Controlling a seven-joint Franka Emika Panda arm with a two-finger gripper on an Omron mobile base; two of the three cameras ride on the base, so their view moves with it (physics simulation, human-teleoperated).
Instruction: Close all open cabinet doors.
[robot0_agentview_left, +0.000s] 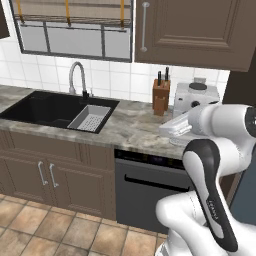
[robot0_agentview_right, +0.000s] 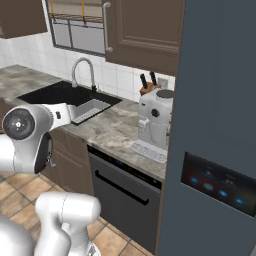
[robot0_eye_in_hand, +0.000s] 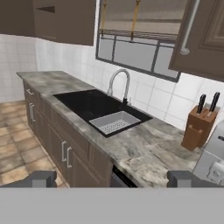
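Brown cabinet door (robot0_agentview_left: 200, 30) prob. ajar.

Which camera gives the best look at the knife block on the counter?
The hand view: the knife block stands unobstructed with both black handles clear. The left base view shows it smaller against the tiles. In the right base view the coffee machine hides most of it.

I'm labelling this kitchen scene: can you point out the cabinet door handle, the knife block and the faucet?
cabinet door handle (robot0_agentview_left: 144, 27): left base view, middle of the silver bar.
knife block (robot0_agentview_left: 161, 96): left base view, wooden front face.
faucet (robot0_eye_in_hand: 117, 79): hand view, curved silver neck.
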